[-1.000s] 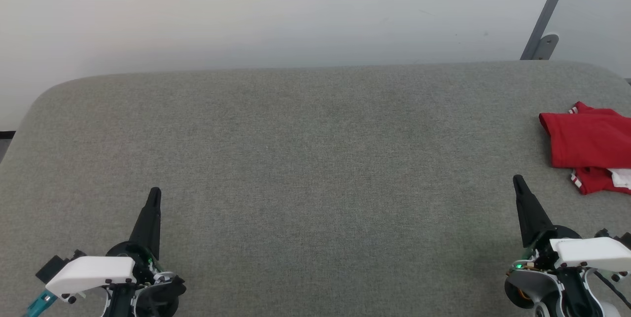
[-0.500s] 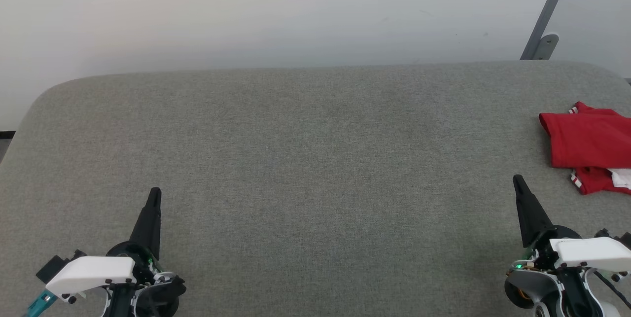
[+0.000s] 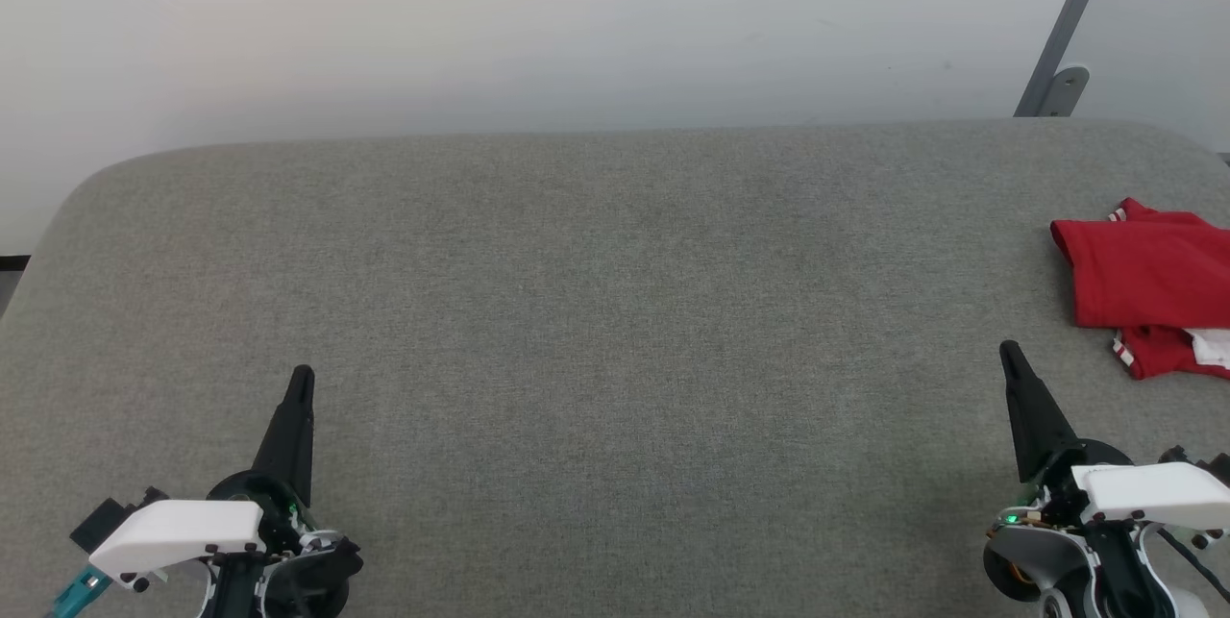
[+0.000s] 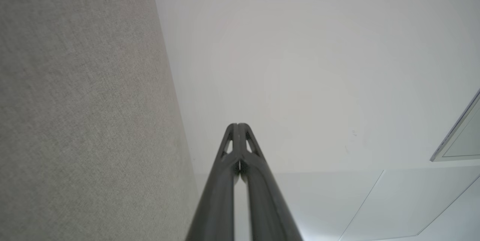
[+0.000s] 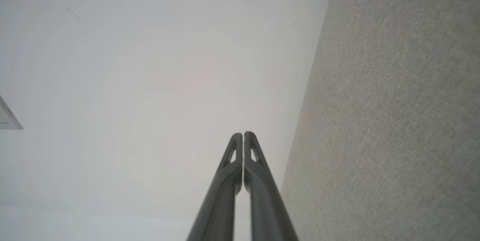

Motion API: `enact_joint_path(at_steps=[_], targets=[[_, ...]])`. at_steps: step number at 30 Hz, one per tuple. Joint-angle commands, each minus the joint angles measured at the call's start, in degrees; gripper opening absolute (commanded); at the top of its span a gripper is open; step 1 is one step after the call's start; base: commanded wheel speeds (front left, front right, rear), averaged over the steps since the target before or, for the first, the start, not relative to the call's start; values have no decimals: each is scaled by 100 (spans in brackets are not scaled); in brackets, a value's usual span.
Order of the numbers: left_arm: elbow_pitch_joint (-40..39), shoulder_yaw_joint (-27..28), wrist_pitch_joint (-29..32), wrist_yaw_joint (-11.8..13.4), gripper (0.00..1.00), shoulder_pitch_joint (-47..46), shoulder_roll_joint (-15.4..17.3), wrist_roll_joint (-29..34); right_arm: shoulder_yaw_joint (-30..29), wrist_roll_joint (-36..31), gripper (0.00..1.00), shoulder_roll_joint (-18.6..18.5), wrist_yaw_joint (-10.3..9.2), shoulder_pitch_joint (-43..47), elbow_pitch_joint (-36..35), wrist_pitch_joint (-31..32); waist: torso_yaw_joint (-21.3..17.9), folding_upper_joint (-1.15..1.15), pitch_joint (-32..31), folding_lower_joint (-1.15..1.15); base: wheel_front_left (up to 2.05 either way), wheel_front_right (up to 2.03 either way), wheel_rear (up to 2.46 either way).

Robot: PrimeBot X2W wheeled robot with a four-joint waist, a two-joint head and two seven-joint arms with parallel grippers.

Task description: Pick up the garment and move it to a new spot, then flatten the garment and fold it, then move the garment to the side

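Head view: the garment (image 3: 1143, 267) lies folded into a compact red bundle at the far right of the tabletop (image 3: 615, 310), partly cut off by the picture's edge. A strip of red-and-white striped trim and a bit of white cloth show at its near side. It lies flat on the grey fabric surface, with nothing touching it.

The right fingers (image 3: 1009, 351) are pressed together into one dark point and hold nothing. They hover near the garment, on its near left, but apart from it. The left fingers (image 3: 301, 376) are closed and empty in the same way, well apart from the garment at the opposite side of the tabletop.

In the left wrist view the left fingers (image 4: 237, 125) meet at their tips against a pale wall (image 4: 318, 65). In the right wrist view the right fingers (image 5: 243, 134) do likewise. A grey metal strut (image 3: 1067, 32) leans against the wall behind the tabletop's far right corner.
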Motion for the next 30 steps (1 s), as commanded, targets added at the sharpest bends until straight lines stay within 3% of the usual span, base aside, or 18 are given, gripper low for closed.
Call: enact_joint_path(at_steps=[1,30], targets=[[0,18,20,-32,0,-68,-8,8,-4,21,0,7,0,-27,9,17,0,0,0,0,0,0,0],[0,28,22,-32,0,-70,-16,22,-4,22,0,7,0,-27,7,17,0,0,0,0,0,0,0]])
